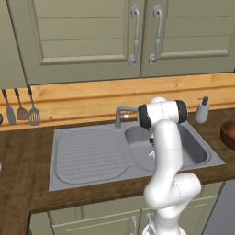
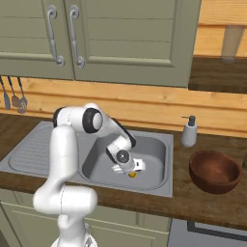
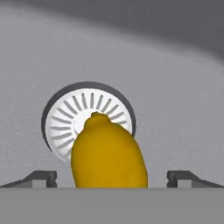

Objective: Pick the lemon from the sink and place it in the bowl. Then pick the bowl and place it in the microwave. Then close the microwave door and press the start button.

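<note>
The lemon (image 3: 108, 153) is deep yellow over a white slotted drain (image 3: 65, 118) ringed in black. The sink (image 1: 87, 156) is grey, its left drainboard ribbed. The bowl (image 2: 214, 171) is reddish-brown on a dark wood-grain surface (image 2: 212, 205); cabinet doors (image 1: 82, 36) are olive-beige.

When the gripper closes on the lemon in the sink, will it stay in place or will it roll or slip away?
The lemon is oval and smooth, so it may roll on the sink floor if nudged. It lies centred between the open gripper, so an even squeeze probably holds it. It looks firm, not fragile.
</note>
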